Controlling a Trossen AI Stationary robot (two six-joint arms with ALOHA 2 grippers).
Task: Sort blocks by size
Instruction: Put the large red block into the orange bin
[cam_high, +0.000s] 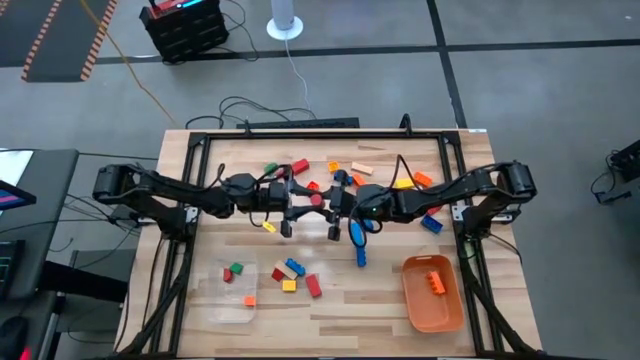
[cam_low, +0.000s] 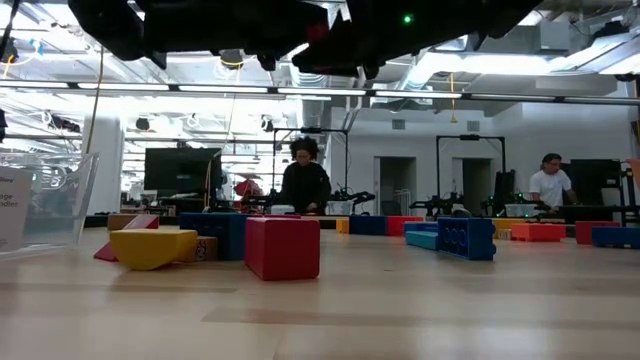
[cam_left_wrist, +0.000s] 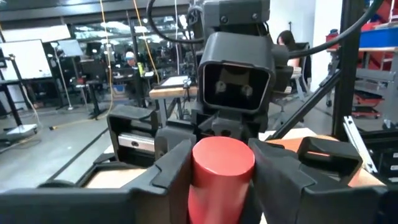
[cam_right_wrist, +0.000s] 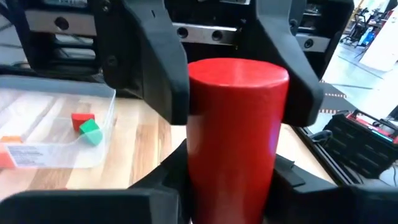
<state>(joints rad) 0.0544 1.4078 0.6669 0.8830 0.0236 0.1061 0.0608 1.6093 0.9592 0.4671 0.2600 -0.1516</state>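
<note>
The red block (cam_right_wrist: 236, 130) is raised above the middle of the tabletop (cam_high: 330, 320), caught between the two arms, which meet head-on there. The right gripper (cam_high: 338, 197) has its fingers (cam_right_wrist: 168, 180) against the block's sides. The left gripper (cam_high: 297, 202) faces it from the other end, and its fingers (cam_left_wrist: 171, 165) flank the same block. Both look narrowed onto it, so each seems to have a grip, and neither stands clearly free of it.

The coming move turns on this shared hold. The block lies straight ahead of each gripper, on the line between them, so one must let go before the other can carry it off. In the wrist views it looks smooth-sided, rounded and longer than it is wide, and its length runs across the way the fingers close. I cannot see its studs.

Below and further out, loose blocks (cam_high: 292, 274) lie scattered on the wood, among them a blue bar (cam_high: 360, 256). The clear tray (cam_high: 215, 315) is on the left arm's side and holds a few short pieces. The orange tray (cam_high: 410, 292) is on the right arm's side and holds an orange block (cam_high: 436, 283). The left arm is nearer the clear tray and the right arm nearer the orange one.
</note>
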